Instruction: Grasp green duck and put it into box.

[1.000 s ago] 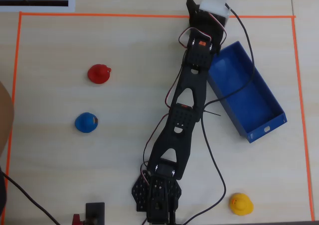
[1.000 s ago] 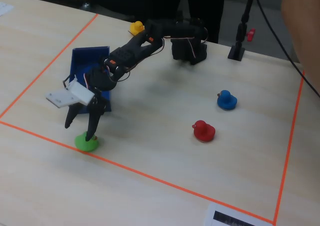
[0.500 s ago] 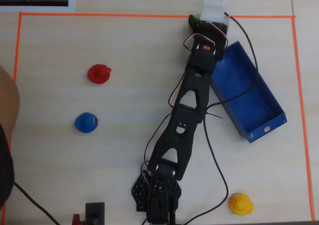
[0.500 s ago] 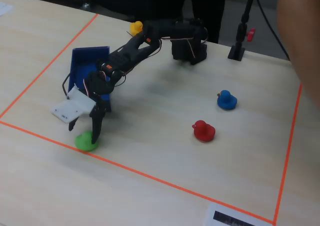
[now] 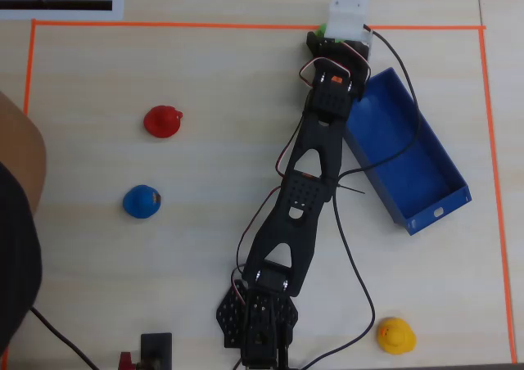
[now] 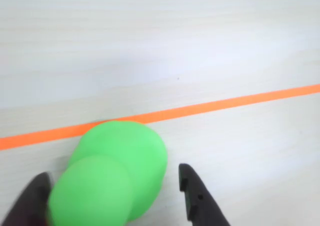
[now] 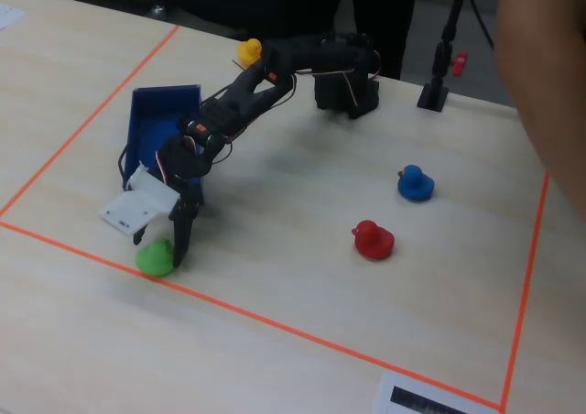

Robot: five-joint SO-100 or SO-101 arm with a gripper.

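The green duck (image 6: pixel 115 176) fills the lower left of the wrist view, sitting on the table just inside the orange tape line (image 6: pixel 240 99). My gripper (image 6: pixel 112 173) is open and lowered around it. The left finger (image 6: pixel 31 201) is against the duck's side, and the right finger (image 6: pixel 194 193) stands a little clear of it. In the fixed view the green duck (image 7: pixel 154 256) sits under the gripper (image 7: pixel 157 249). From overhead only a green sliver (image 5: pixel 321 30) shows beside the white wrist mount. The blue box (image 5: pixel 434 210) lies just right of the arm, with nothing in it.
A red duck (image 5: pixel 163 121) and a blue duck (image 5: pixel 142 200) sit at the left, and a yellow duck (image 5: pixel 395 335) sits near the arm's base. Orange tape (image 5: pixel 164 24) borders the workspace. A person's arm (image 5: pixel 16 223) shows at the left edge.
My gripper has come down from above the green duck until its fingers straddle it. The duck has not moved. The person's arm has come further into view.
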